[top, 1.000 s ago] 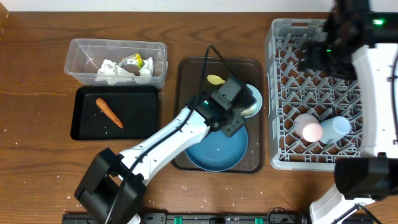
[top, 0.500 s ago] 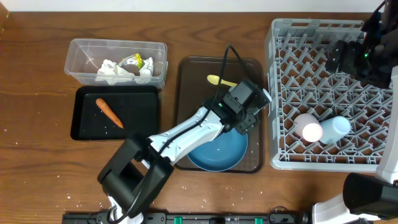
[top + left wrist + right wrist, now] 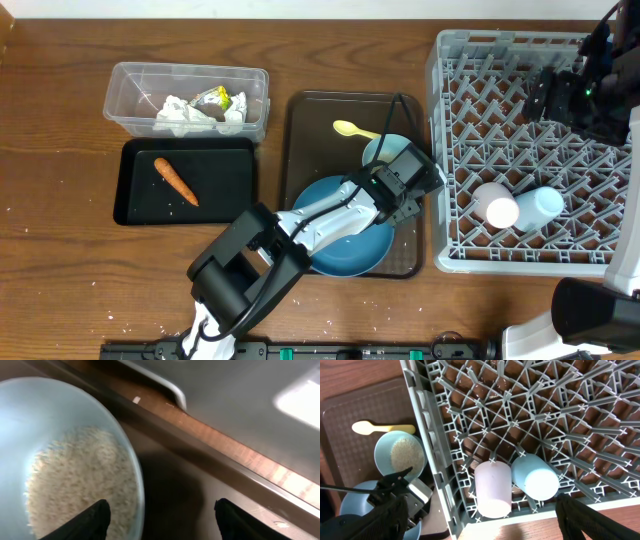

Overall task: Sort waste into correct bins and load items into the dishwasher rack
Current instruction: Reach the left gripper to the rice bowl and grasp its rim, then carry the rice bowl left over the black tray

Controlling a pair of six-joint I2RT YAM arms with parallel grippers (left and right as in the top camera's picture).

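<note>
Left claw: my left gripper (image 3: 161, 515) stands wide and empty. One finger is over the loose white rice (image 3: 75, 485), the other outside the rim of the round light blue bowl (image 3: 60, 420).
Change: a second ago this arm partly covered the bowl; it has since slid rackward and down.
Meaning: I judge the rice goes to a bin before racking the bowl.
Around: the yellow plastic spoon (image 3: 347, 128) lies beyond the bowl and the large round blue plate (image 3: 350, 250) behind the claw, both on the brown serving tray (image 3: 300, 130).
Right claw: my right gripper (image 3: 480, 510) is wide and empty above the grey pegged plastic rack (image 3: 450, 60), which holds the pale pink cup (image 3: 497, 208) and light blue cup (image 3: 540, 205).
Writing: none legible.

Wood-grain table (image 3: 60, 120), grey plastic rack (image 3: 441, 120), glossy bowl (image 3: 60, 405)
</note>
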